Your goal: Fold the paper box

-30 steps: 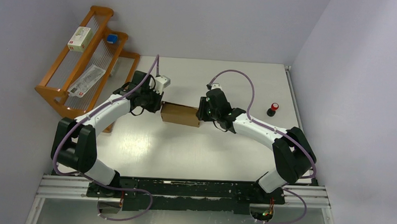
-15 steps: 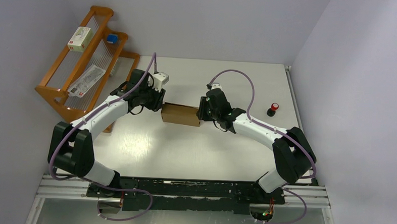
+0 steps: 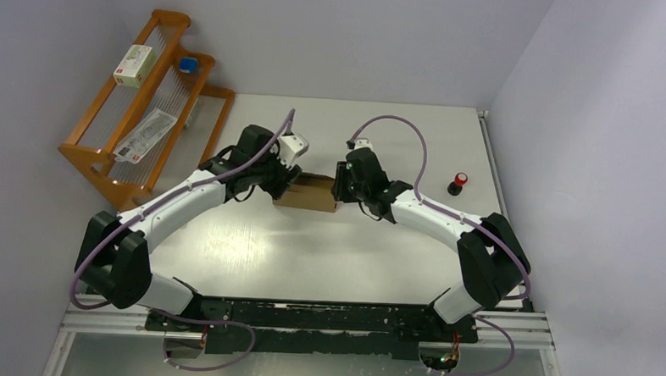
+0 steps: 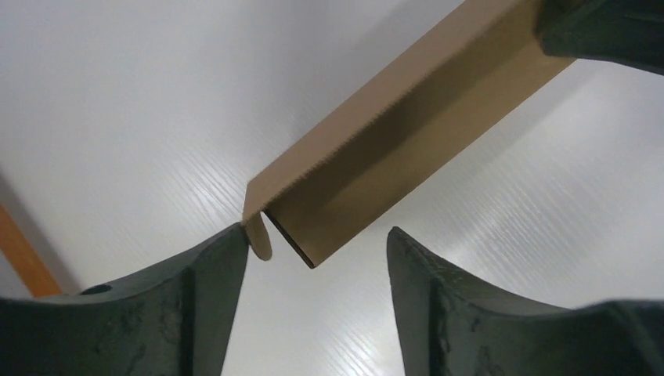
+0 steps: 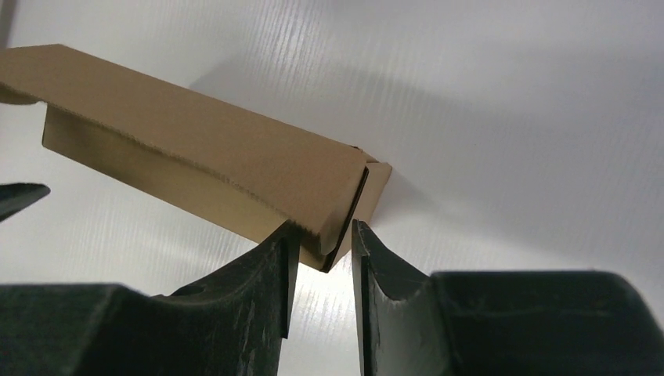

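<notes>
Left pincer [image 4: 315, 235] has spread around the paper box [image 4: 407, 133] corner; right pincer [image 5: 322, 227] pinches its opposite end.

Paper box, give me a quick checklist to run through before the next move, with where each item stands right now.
1. Right gripper clamped on one end of the paper box: ok.
2. Left gripper open, the box's other end between its fingers: ok.
3. Small tab at that end free of the left fingers: not ok, it touches one.
4. End flaps fully tucked in: cannot tell.
5. Box resting on the table: cannot tell.
</notes>
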Controlling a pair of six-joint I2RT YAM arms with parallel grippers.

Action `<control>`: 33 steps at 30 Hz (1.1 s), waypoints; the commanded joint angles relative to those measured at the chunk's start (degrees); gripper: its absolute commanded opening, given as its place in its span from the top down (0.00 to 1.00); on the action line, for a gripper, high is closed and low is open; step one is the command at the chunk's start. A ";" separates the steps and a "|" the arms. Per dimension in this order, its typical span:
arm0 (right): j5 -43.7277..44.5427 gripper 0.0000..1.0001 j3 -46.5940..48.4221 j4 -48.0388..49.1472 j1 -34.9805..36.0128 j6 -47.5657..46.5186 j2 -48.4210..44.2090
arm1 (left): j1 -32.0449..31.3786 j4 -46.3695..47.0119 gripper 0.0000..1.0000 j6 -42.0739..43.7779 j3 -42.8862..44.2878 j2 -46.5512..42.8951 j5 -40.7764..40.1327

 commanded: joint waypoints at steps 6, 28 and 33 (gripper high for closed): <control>0.20 0.65 0.78 -2.65 -0.16 -1.92 1.56 | -7.18 4.40 0.20 8.51 1.91 -0.02 -10.73; 0.01 0.66 0.64 -2.91 -0.18 -2.40 1.89 | -7.13 8.55 0.03 9.17 2.05 -0.02 -5.27; -0.62 0.66 0.78 -3.00 -0.14 -2.42 1.93 | -7.13 8.92 0.03 10.46 5.46 4.55 -3.77</control>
